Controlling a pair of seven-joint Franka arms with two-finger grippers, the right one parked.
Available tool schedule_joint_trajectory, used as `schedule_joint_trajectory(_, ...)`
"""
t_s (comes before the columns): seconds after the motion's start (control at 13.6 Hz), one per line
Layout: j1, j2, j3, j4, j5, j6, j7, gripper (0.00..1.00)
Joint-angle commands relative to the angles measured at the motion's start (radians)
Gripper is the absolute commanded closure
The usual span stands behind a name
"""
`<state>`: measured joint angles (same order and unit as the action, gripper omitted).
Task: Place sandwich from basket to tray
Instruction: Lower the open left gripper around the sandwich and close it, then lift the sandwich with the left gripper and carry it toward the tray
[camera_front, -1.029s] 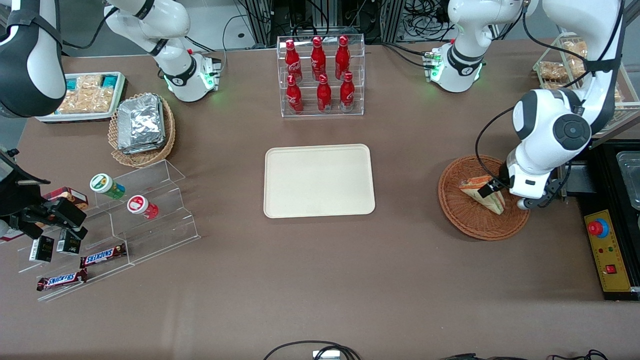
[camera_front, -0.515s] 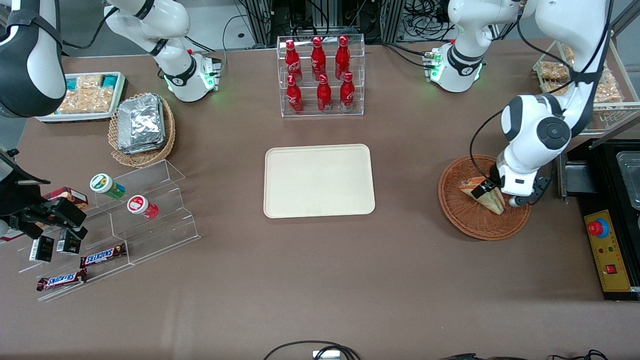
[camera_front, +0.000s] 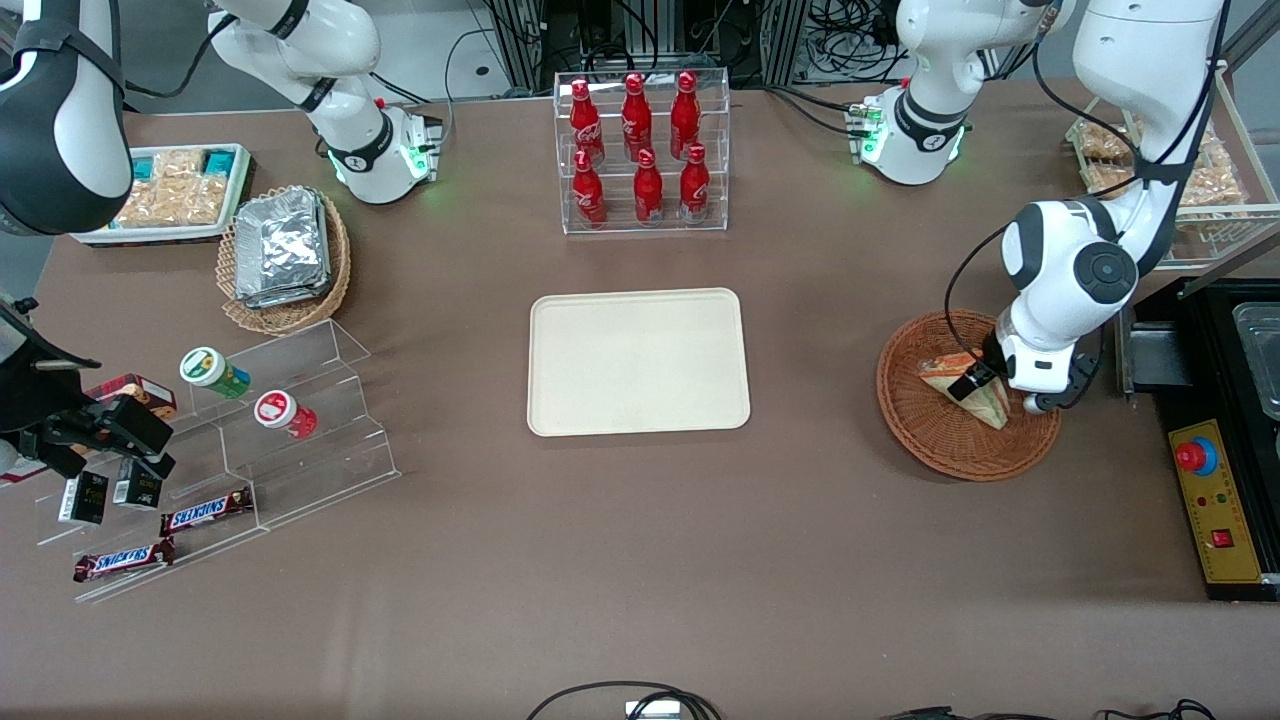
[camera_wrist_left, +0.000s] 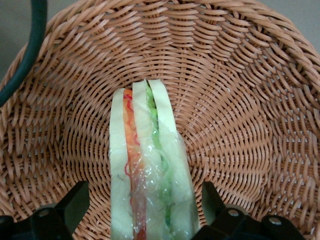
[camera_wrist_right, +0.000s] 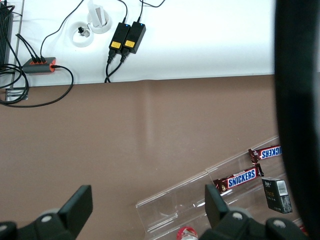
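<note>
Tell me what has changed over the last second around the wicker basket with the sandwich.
The gripper has come down over the basket and now sits with its open fingers on either side of the sandwich, a gap left on each side, so nothing is gripped yet. The arm's wrist shifted slightly toward the tray. The sandwich, basket and tray have not moved.

One sandwich (camera_front: 962, 388) lies in one dark wicker basket (camera_front: 925, 440), with one gripper (camera_front: 985, 385) down over it, fingers spread either side. One cream tray (camera_front: 638, 361) sits mid-table. Six red bottles (camera_front: 637, 145) stand in one clear rack. One lighter basket (camera_front: 335, 270) holds foil packets. Two Snickers bars (camera_front: 165, 535), two small round tubs (camera_front: 245, 390) and two small dark boxes (camera_front: 110, 493) rest on clear steps.
</note>
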<state>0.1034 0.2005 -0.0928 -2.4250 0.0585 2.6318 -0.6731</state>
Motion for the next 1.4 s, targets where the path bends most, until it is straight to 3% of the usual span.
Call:
schedule_joint_trajectory(0.0, 0.002, -0.001, -0.004, -0.005, 0.007, 0.019, -0.045, 0.17)
schedule_joint_trajectory(0.29, -0.002, 0.008, -0.005, 0.001, 0.007, 0.019, -0.098, 0.77)
schedule_joint_trajectory(0.37, -0.002, 0.008, -0.005, 0.003, 0.007, 0.019, -0.1, 0.96)
schedule_joint_trajectory(0.74, -0.005, -0.019, -0.007, 0.041, 0.009, -0.039, -0.099, 1.0)
schedule_joint_trajectory(1.03, -0.016, -0.087, -0.03, 0.199, 0.059, -0.338, -0.07, 1.0)
schedule_joint_trajectory(1.32, -0.019, -0.085, -0.117, 0.394, 0.06, -0.564, -0.017, 1.0)
